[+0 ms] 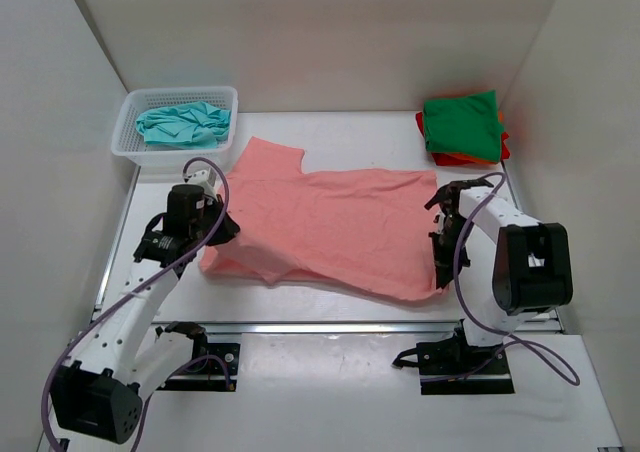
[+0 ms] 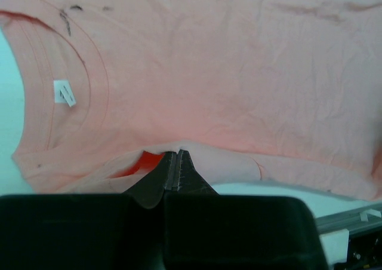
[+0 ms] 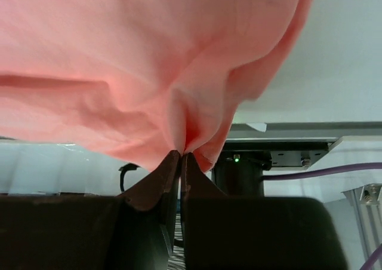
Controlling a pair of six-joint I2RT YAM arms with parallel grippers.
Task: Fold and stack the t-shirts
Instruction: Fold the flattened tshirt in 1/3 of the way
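Midway: folded stack (image 1: pixel 462 127) done, teal t-shirt (image 1: pixel 183 124) waits in basket (image 1: pixel 160 157); left end effector (image 2: pixel 177 165) and right end effector (image 3: pixel 180 159) both pinch the unfolded salmon t-shirt (image 1: pixel 340 227).

The white table (image 1: pixel 350 132) carries a salmon pink t-shirt (image 1: pixel 330 222) spread across its middle. A white mesh basket (image 1: pixel 125 144) stands at the far left corner. At the far right sits a folded stack: a green t-shirt (image 1: pixel 462 124) on top, with a red t-shirt (image 1: pixel 506 148) and an orange t-shirt (image 1: pixel 482 161) beneath; which of those touches the table is unclear.

Left fingers (image 2: pixel 156 185) pinched together, right fingers (image 3: pixel 154 187) pinched together
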